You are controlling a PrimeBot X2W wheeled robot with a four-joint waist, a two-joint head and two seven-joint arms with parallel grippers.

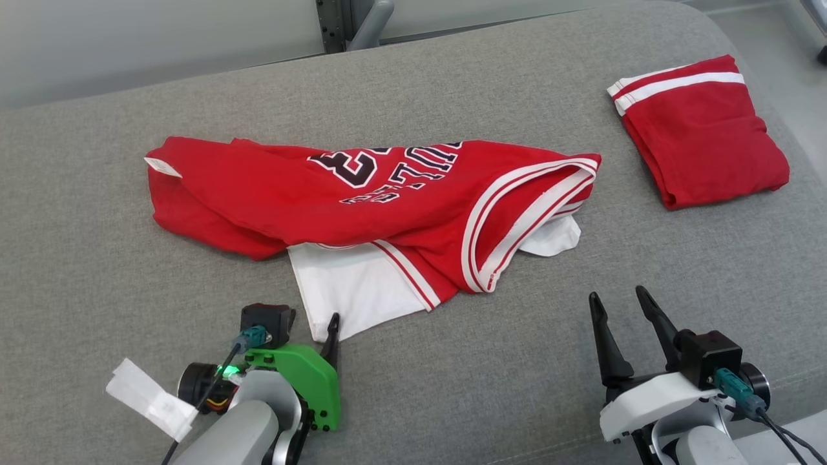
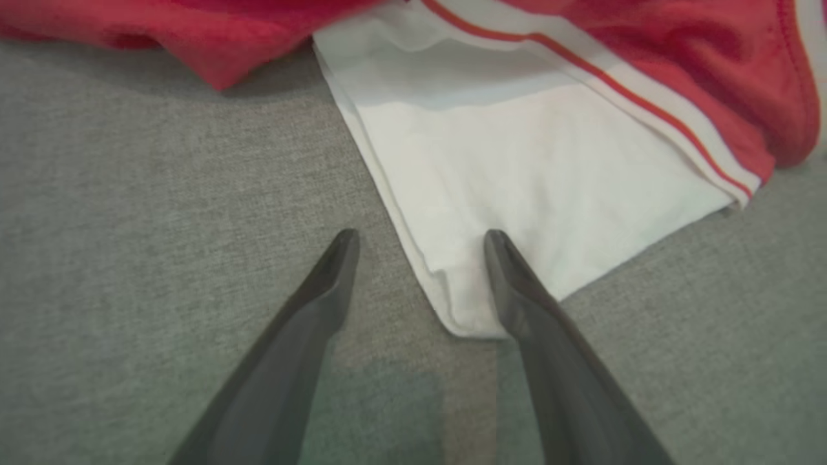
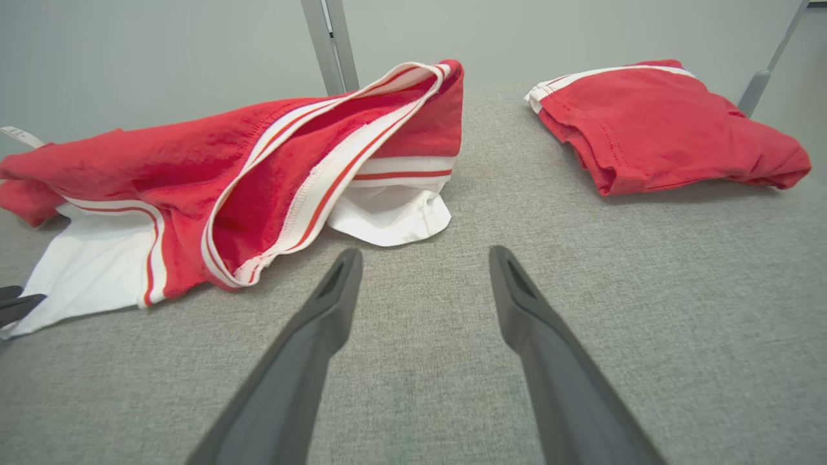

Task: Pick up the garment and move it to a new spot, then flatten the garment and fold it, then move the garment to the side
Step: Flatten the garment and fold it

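The garment, a red jersey with dark lettering, white-striped trim and a white inner layer, lies crumpled and partly folded over in the middle of the grey padded surface. My left gripper is open at the garment's near white corner. In the left wrist view that white corner lies between the fingers of the left gripper, and the right-hand finger overlaps the cloth. My right gripper is open over bare surface, a little short of the garment's striped right end, with nothing between the fingers of the right gripper.
A second red garment, folded with white stripes, lies at the far right near the surface's edge, also seen as the folded garment. A metal post stands behind the surface. A white tag hangs from my left arm.
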